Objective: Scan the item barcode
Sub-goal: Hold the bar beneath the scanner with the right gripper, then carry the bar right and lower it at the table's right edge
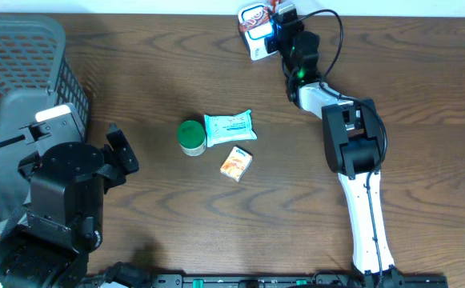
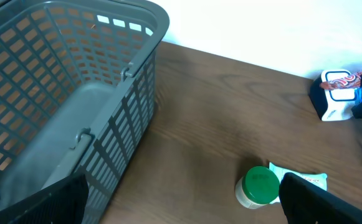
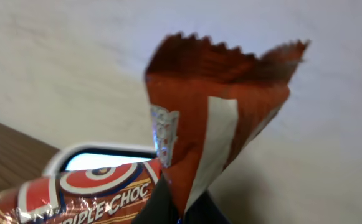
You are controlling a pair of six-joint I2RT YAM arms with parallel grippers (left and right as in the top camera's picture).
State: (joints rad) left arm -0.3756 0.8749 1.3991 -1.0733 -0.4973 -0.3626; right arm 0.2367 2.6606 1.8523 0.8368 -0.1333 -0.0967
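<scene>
You're at the scanning step: your right end effector is clamped on the crinkled red foil snack packet, right at the white, blue-lit scanner box. Next, I'd carry it away from that scanner. Your left end effector is spread apart, far from the scanner.

Grey mesh basket sits at the left of the wooden table. Mid-table, a green-lidded jar stands right beside a teal wipes pack. A small orange box lies just next to them.

The table is seen as dark grained wood with a dull sheen. The basket is moulded in matt grey plastic. The wrapper is made of glossy, crinkled film.
</scene>
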